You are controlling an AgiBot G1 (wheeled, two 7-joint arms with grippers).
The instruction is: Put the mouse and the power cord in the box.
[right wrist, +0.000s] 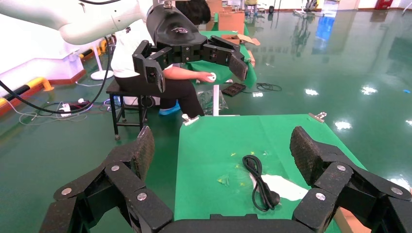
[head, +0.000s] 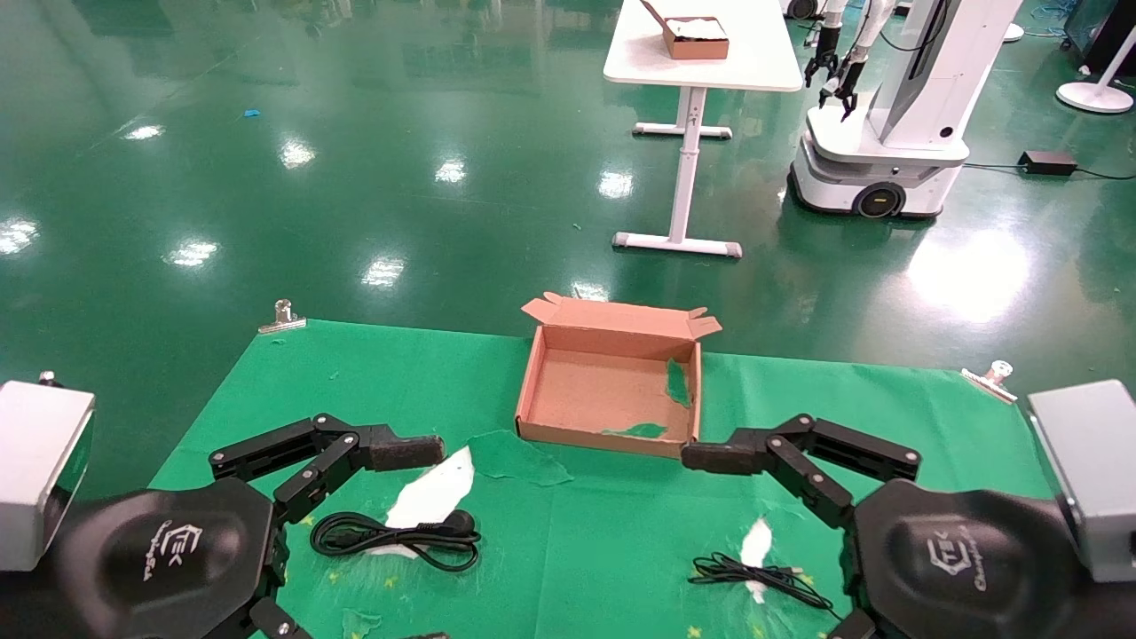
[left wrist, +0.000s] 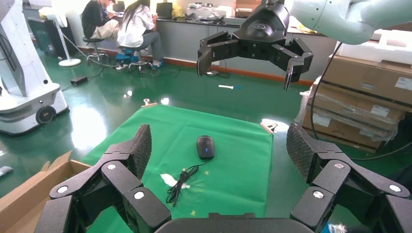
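The brown cardboard box [head: 538, 389] lies open at the far middle of the green cloth, with only green scraps in it. On the left, the thick black power cord [head: 399, 535] [right wrist: 260, 182] is coiled beside a white torn patch. The black mouse [left wrist: 205, 146] with its blue wheel spot rests on the right side, and its thin wire [head: 754, 575] [left wrist: 180, 183] is bunched beside it. In the head view my right arm hides the mouse body. My left gripper [head: 435, 541] [left wrist: 221, 150] hovers open and empty above the cord. Above the wire, my right gripper [head: 692, 546] [right wrist: 223, 150] is open and empty as well.
Metal clips [head: 282, 315] [head: 992, 374] pin the cloth's far corners. The cloth is torn, showing white patches [head: 435, 493]. Beyond the table, across the green floor, stand a white table [head: 701, 71] carrying a smaller brown box [head: 697, 40] and another robot [head: 887, 133].
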